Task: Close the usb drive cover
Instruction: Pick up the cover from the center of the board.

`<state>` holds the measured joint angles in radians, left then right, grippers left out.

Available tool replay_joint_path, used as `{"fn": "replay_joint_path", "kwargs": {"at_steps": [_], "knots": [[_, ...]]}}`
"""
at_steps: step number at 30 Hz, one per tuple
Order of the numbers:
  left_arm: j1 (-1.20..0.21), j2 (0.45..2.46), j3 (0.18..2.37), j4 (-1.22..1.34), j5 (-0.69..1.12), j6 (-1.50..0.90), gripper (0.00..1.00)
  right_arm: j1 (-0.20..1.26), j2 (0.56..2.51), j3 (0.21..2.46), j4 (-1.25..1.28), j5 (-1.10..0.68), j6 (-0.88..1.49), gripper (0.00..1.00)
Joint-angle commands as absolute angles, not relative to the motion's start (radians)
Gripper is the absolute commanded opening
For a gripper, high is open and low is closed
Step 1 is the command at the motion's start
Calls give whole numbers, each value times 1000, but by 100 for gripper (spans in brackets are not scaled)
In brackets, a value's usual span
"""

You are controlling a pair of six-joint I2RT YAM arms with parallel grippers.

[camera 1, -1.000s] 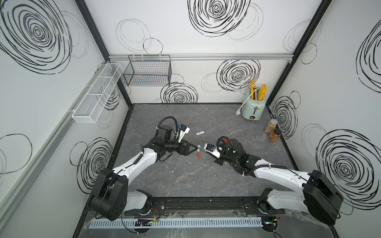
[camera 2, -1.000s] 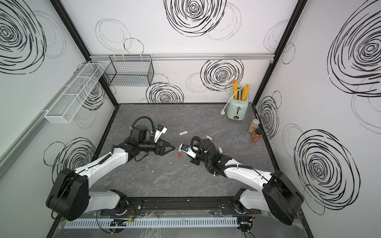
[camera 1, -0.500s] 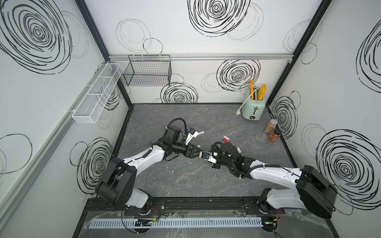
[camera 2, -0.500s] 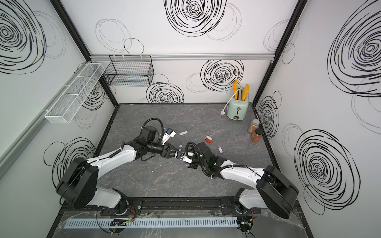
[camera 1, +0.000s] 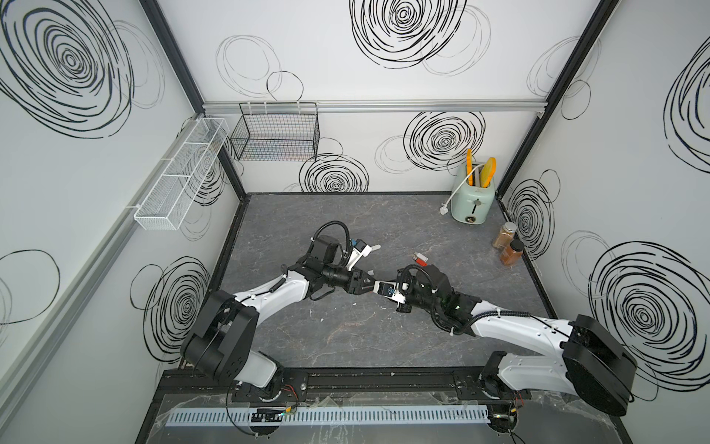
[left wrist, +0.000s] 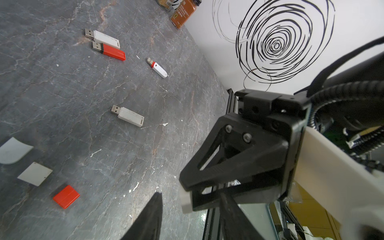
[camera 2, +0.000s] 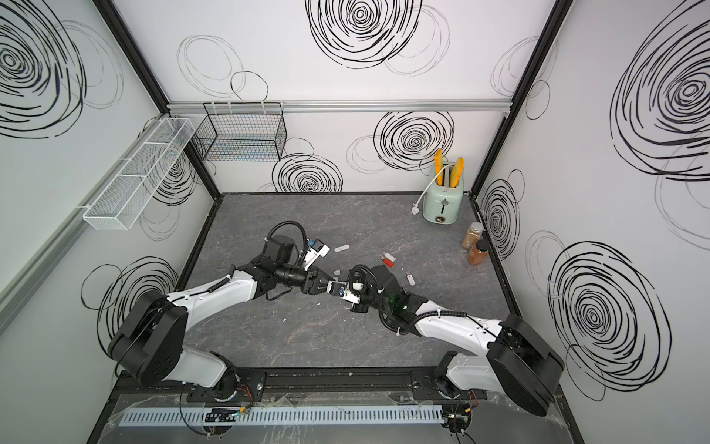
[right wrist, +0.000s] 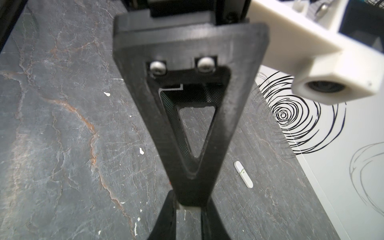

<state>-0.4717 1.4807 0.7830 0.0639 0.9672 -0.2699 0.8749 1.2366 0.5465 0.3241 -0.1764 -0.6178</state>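
Observation:
My two grippers meet tip to tip above the middle of the table. A small white usb piece (left wrist: 186,200) sticks out of the tip of my right gripper (right wrist: 188,205), which is shut on it. I cannot tell whether this piece is a drive or a cover. My left gripper (left wrist: 191,195) stands open, one finger on either side of that piece and the right tip, with a gap on one side. In both top views the left gripper (camera 1: 372,285) (camera 2: 326,286) and right gripper (camera 1: 380,289) hide the piece.
Several uncapped drives lie on the table: white (left wrist: 101,37), red (left wrist: 110,52), white with a red band (left wrist: 158,67), pale grey (left wrist: 128,116). Loose covers lie nearby: white (left wrist: 12,153), grey (left wrist: 34,173), red (left wrist: 66,196). A capped white drive (camera 2: 342,248), spice jars (camera 1: 507,246) and toaster (camera 1: 472,200) stand farther off.
Both arms have moved toward each other until their tips meet. The left gripper's jaws have narrowed around the right gripper's tip. The right gripper has stayed shut.

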Motion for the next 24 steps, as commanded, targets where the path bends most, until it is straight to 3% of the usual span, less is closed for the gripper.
{"fn": "replay_joint_path", "kwargs": {"at_steps": [1,24], "knots": [[-486,1491,789,103,1006,-278,47,876,1216,535,347,-197,-631,14],[-502,1497,799,96,988,-303,0,876,1207,532,362,-199,-629,17]]}}
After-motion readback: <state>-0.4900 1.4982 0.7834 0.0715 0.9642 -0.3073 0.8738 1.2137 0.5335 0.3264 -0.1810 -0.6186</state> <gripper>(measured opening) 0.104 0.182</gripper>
